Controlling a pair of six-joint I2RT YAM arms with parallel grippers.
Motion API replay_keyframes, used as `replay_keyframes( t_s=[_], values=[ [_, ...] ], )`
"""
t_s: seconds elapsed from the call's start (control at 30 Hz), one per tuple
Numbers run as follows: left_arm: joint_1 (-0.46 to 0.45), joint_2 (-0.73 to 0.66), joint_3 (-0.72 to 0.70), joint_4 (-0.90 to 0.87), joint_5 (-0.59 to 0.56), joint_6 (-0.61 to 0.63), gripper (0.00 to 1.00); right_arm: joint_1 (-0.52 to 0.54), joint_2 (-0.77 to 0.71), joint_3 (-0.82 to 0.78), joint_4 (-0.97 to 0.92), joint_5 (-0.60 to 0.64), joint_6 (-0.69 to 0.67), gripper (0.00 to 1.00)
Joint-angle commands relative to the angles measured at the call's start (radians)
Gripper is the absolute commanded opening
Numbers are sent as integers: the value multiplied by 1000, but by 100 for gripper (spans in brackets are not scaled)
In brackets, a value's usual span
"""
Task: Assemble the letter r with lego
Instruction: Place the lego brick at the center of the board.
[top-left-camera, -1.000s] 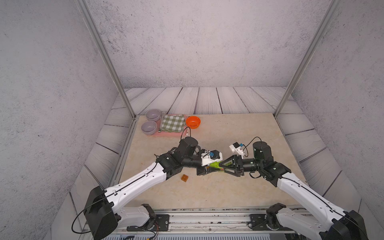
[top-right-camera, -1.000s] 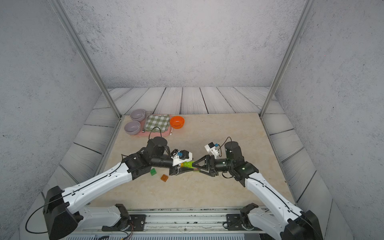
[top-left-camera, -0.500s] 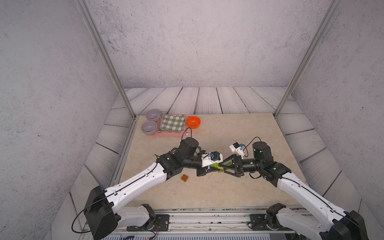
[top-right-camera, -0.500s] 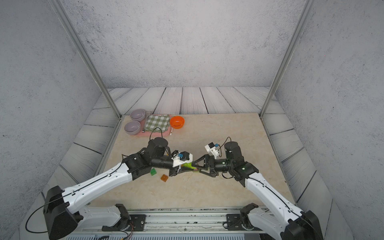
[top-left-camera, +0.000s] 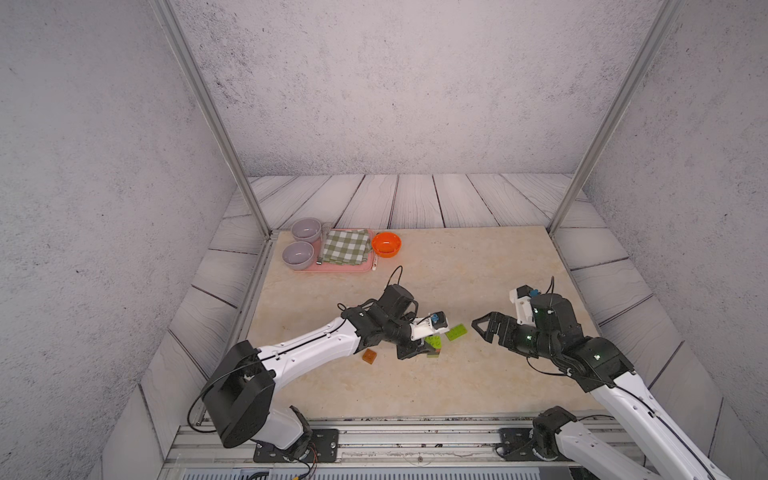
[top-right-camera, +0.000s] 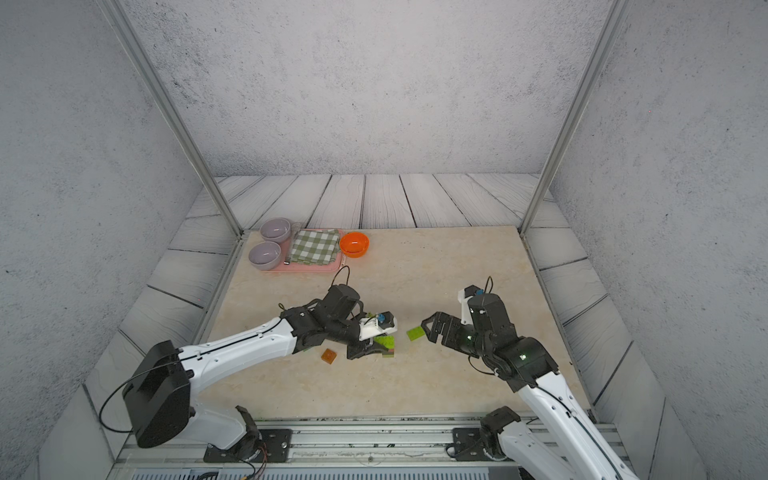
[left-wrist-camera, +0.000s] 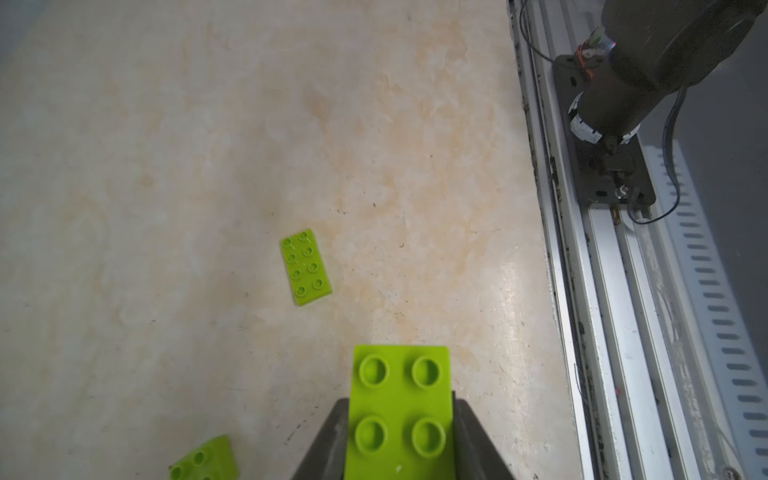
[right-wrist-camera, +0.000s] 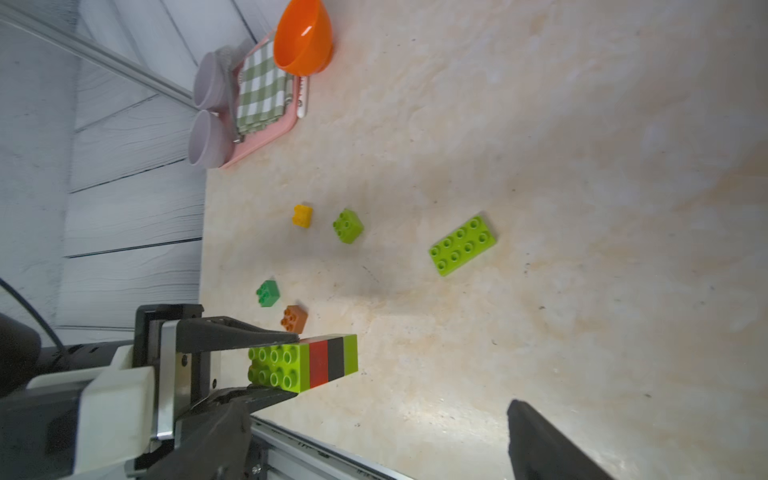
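Lego stack (right-wrist-camera: 303, 365) (lime, red, black) is clamped in the left end effector (right-wrist-camera: 296, 366), lower left of frame; right end effector (top-left-camera: 484, 328) hangs spread wide near a flat lime brick (top-left-camera: 456, 332).

My left hand (left-wrist-camera: 401, 440) cut off by its wrist view's edge, the stack (left-wrist-camera: 401, 399) in it showing only a lime top there, a lime brick (left-wrist-camera: 204, 459) half out of frame, my right hand (top-left-camera: 480, 330) just two dark fingers (right-wrist-camera: 544, 440) in its own wrist view
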Motion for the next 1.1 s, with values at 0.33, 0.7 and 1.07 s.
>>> replay_keyframes(
  t_s=[0.33,0.7,1.07],
  values=[
    [-3,90,-113,215,-2,-18,1,-2,2,11,-32,20,-59,100],
    [0,149,-110,258,42,-24,5,-1,-7,-15,-25,-1,-55,99],
    [-1,176,-95,244,40,-15,18,-1,-6,-25,-26,-14,-51,99]
  ],
)
